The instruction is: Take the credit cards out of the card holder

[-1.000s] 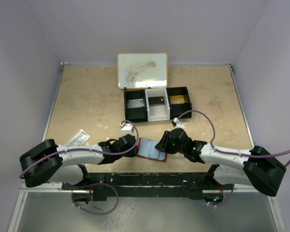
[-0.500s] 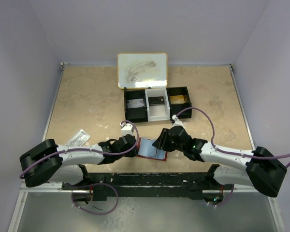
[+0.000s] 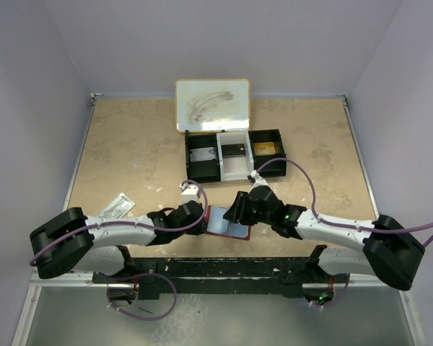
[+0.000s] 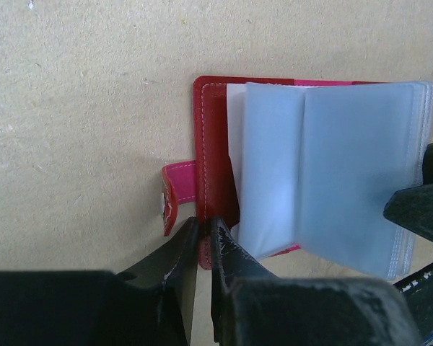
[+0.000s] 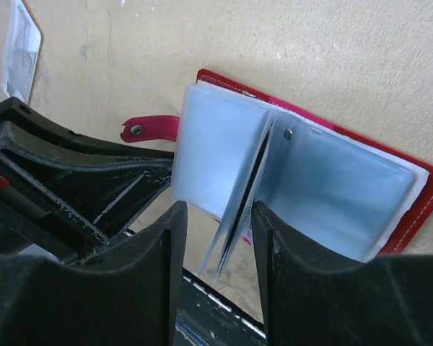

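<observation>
The red card holder (image 3: 218, 223) lies open on the table near the front edge, its pale grey-blue plastic sleeves (image 4: 332, 166) fanned out. My left gripper (image 4: 202, 227) is shut on the near edge of the holder's red cover (image 4: 213, 144), beside the little side tab (image 4: 179, 184). My right gripper (image 5: 216, 231) is open, and a few upright sleeves (image 5: 238, 209) stand between its fingers without being pinched. Seen from above, the left gripper (image 3: 200, 213) is at the holder's left edge and the right gripper (image 3: 236, 213) is over its right half. No card shows in the sleeves.
A long black three-compartment tray (image 3: 276, 135) with a white middle sits behind, with cards in its compartments. A small whiteboard (image 3: 212, 105) lies behind the tray. A clear packet (image 3: 115, 206) lies at the left.
My right gripper has moved left over the open holder, and its fingers now straddle the sleeves. The left gripper has held still on the cover.
</observation>
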